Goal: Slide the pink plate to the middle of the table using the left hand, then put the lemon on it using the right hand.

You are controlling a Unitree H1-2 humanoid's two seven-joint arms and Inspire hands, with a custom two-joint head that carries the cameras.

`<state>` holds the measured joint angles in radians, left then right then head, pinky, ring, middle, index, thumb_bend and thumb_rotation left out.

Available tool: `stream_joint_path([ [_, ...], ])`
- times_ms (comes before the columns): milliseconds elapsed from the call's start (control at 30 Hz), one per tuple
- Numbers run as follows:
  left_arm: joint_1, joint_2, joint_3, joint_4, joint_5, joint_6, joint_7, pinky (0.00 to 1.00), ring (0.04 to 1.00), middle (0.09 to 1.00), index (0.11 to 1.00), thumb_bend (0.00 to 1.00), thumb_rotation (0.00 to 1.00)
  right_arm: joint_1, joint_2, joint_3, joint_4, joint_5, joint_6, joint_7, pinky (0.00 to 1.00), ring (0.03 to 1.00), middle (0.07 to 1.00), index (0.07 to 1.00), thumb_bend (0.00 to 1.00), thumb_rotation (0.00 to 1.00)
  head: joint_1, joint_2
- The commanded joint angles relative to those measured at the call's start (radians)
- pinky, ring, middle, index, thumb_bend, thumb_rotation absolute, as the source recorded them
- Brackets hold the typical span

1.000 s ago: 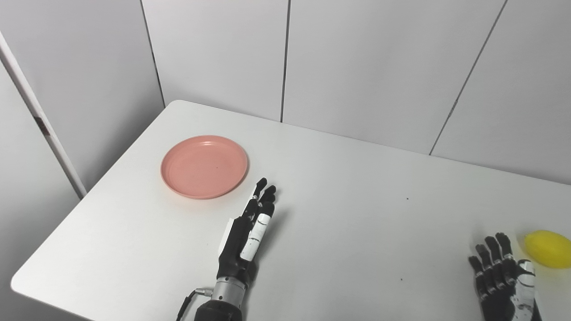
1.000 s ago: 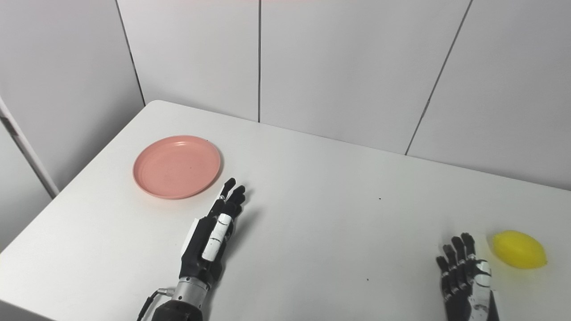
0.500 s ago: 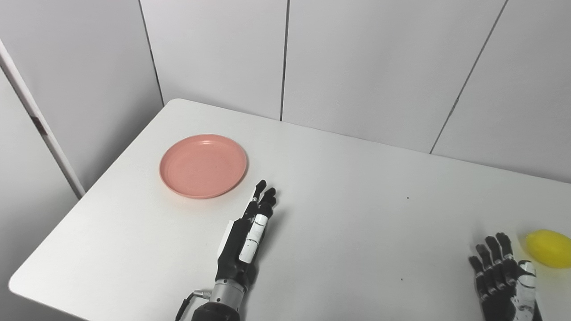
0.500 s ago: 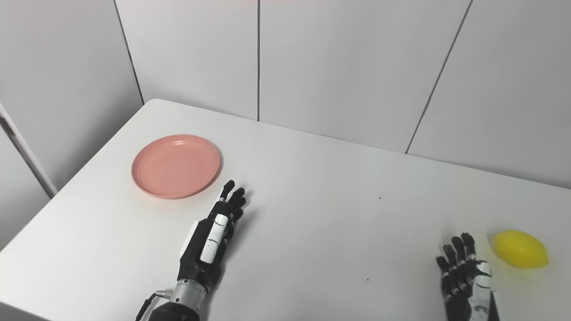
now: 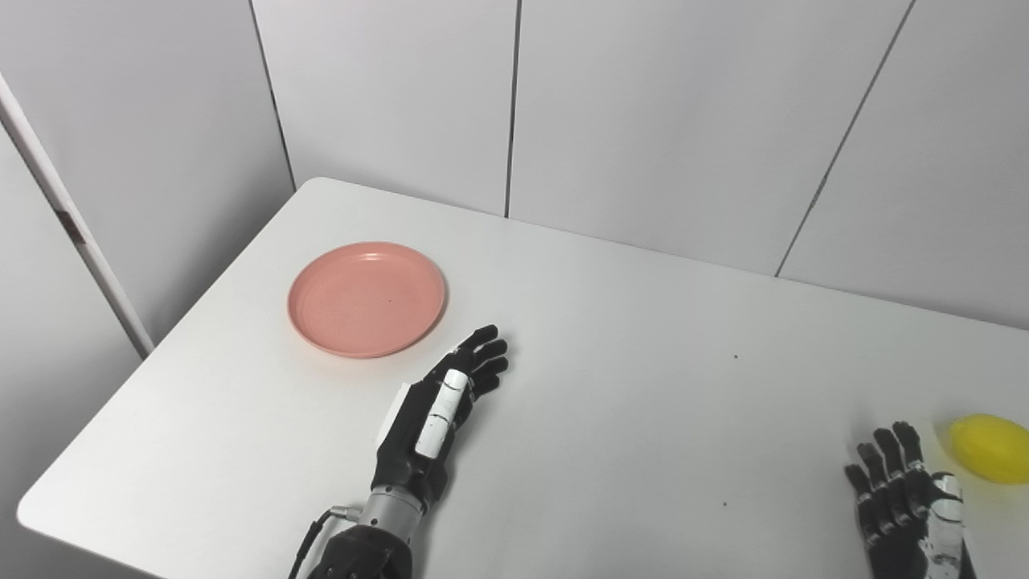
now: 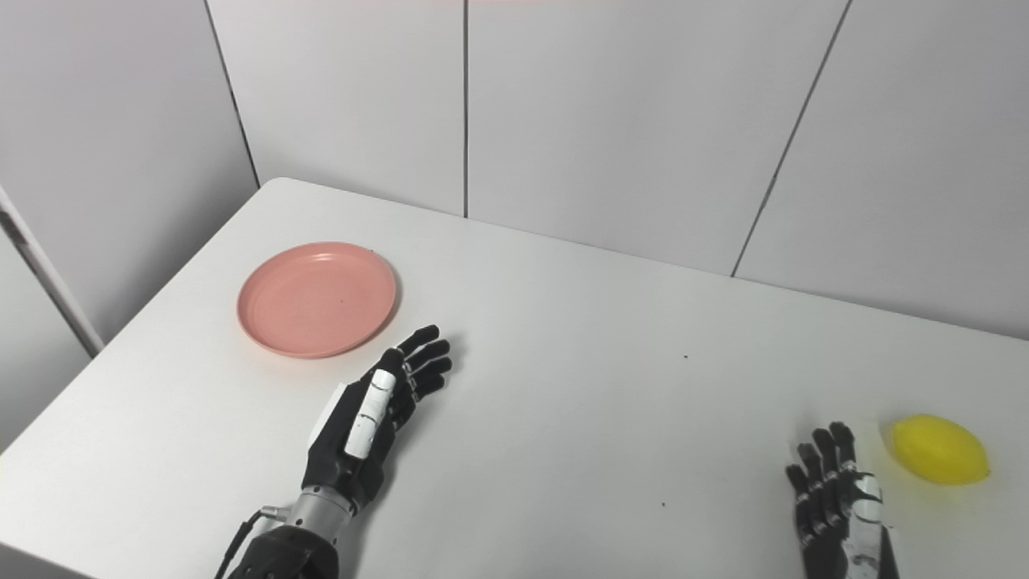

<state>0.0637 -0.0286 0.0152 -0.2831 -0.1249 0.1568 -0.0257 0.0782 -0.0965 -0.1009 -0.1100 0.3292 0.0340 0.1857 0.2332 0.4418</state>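
The pink plate [image 5: 366, 298] lies at the far left, just beyond the left hand [image 5: 438, 410], held open and empty. A glancing push could slide it. The lemon [image 6: 939, 449] sits right of the open right hand [image 6: 836, 498].

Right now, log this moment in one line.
left hand open, beside pink plate | right hand open | lemon on table

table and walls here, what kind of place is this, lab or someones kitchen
Most likely a lab or test bay, not a kitchen. The white table is backed by plain grey wall panels, and it holds only a pink plate and a lemon, laid out like props.
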Motion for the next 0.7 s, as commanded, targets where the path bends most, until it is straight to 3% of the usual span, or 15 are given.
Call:
stream_joint_path([
  [0, -0.053, 0.036, 0.011, -0.017, 0.007, -0.029, -0.012, 0.88, 0.831, 0.827, 0.810, 0.89, 0.85, 0.037, 0.027, 0.012, 0.040, -0.005, -0.020, -0.004, 1.00, 1.000, 1.000, 1.000, 0.65, 1.00, -0.003, -0.003],
  [133, -0.108, 0.067, 0.025, -0.017, -0.003, -0.026, -0.012, 0.85, 0.813, 0.815, 0.792, 0.88, 0.84, 0.036, 0.037, 0.016, 0.041, -0.014, -0.027, -0.003, 1.00, 1.000, 1.000, 1.000, 0.64, 1.00, -0.007, -0.008],
  [333, -0.208, 0.114, 0.056, -0.080, -0.025, 0.057, -0.008, 0.78, 0.783, 0.797, 0.779, 0.88, 0.86, 0.035, 0.057, 0.015, 0.042, -0.024, -0.037, -0.008, 1.00, 1.000, 1.000, 1.000, 0.64, 1.00, -0.011, -0.017],
  [533, -0.289, 0.165, 0.102, -0.129, -0.089, 0.168, -0.015, 0.81, 0.812, 0.818, 0.795, 0.91, 0.88, 0.035, 0.064, 0.014, 0.037, -0.025, -0.033, -0.011, 1.00, 1.000, 1.000, 1.000, 0.63, 1.00, -0.011, -0.023],
  [667, -0.338, 0.224, 0.142, -0.096, -0.120, 0.177, -0.032, 0.80, 0.802, 0.812, 0.807, 0.91, 0.88, 0.035, 0.066, 0.012, 0.036, -0.020, -0.028, -0.010, 1.00, 1.000, 1.000, 1.000, 0.63, 1.00, -0.006, -0.026],
])
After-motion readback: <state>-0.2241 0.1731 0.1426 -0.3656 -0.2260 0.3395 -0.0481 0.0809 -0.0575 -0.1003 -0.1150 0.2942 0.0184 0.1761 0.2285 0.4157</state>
